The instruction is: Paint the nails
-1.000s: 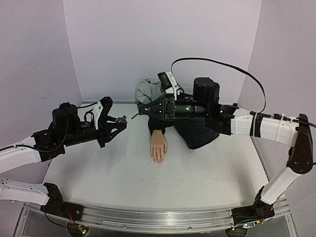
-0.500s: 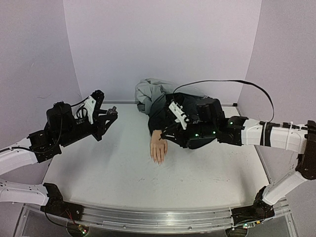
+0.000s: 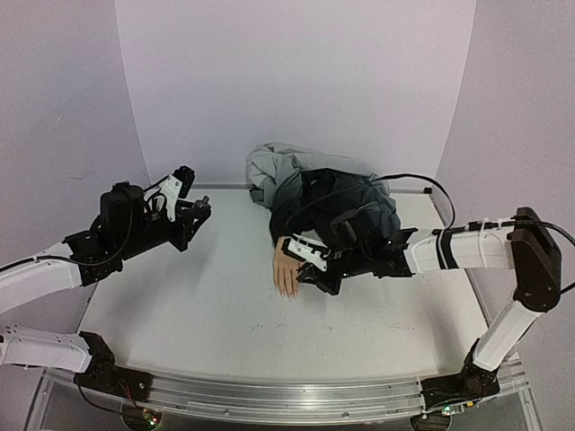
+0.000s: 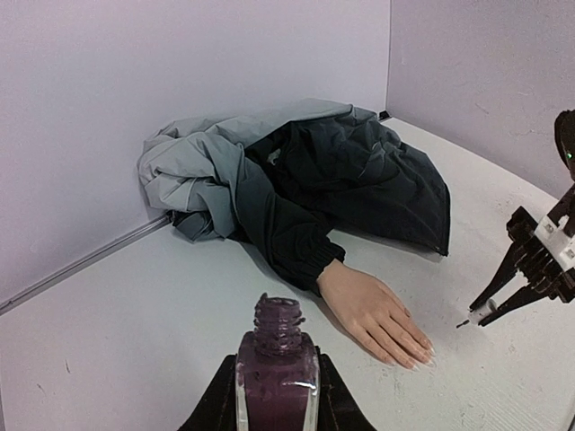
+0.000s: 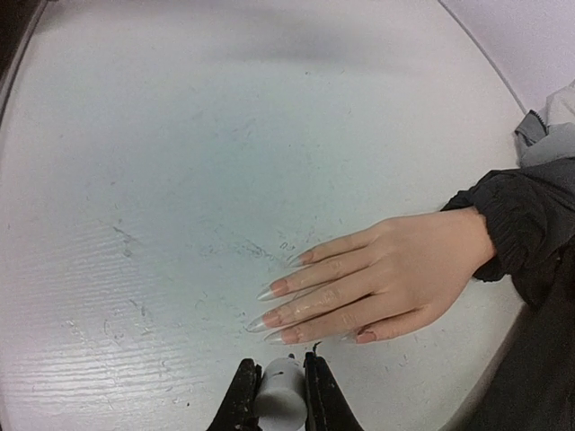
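**Brush cap beside the fingertips**

The left hand (image 3: 190, 215) is clamped on an open bottle (image 4: 277, 377) of dark polish, well apart from the mannequin hand (image 5: 395, 269). The right hand (image 3: 304, 272) pinches a white brush cap (image 5: 280, 388) just beside the pale nails (image 5: 269, 293). The mannequin hand lies flat on the desk (image 5: 180, 135).

1. Mannequin hand (image 5: 395, 269): one.
2. Nails (image 5: 269, 292) showing on it: five, counting the thumb's.
3. Polish bottle (image 4: 277, 377): one, uncapped.
4. White brush cap (image 5: 280, 388): one.
5. Jacket (image 4: 359, 171): one, at 12 o'clock on the table (image 3: 207, 314).
6. Grippers: two, namely left gripper (image 3: 196, 214) and right gripper (image 3: 304, 275).
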Tool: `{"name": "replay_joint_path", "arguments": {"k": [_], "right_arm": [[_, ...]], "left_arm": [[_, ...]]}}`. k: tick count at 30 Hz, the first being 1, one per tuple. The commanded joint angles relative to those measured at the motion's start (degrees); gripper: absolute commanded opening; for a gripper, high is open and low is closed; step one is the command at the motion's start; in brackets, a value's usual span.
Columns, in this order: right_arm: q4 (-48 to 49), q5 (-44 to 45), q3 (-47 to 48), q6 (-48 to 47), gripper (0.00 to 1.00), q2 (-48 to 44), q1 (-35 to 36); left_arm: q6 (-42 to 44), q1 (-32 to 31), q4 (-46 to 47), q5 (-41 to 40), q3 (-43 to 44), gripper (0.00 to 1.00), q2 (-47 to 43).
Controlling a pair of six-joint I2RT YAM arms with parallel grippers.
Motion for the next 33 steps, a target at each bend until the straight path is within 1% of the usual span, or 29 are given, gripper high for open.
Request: {"name": "replay_joint_path", "arguments": {"k": [1,4,11,18,33], "right_arm": [[3.4,0.8,-0.9,-2.4,0.00,2.8,-0.2],[3.4,2.5,-0.2,-2.5,0.00,4.7,-0.3],[5.3,4.0,0.2,-2.8,0.00,6.0,-0.3],[5.3,2.0,1.5,-3.0,0.00,8.3,-0.3],[5.8,1.1,2.2,-3.5,0.00,9.0,-0.3]], "left_arm": [[0.2,1.4,2.8,3.5,2.8,0.00,0.0],[0.5,1.6,2.8,3.1,2.7,0.00,0.5],[-0.1,1.8,2.8,4.4,2.9,0.00,0.8],[0.0,1.8,2.8,4.5,3.0,0.00,1.0],[-0.6,1.9,2.9,5.2,3.3,0.00,1.5]]}}
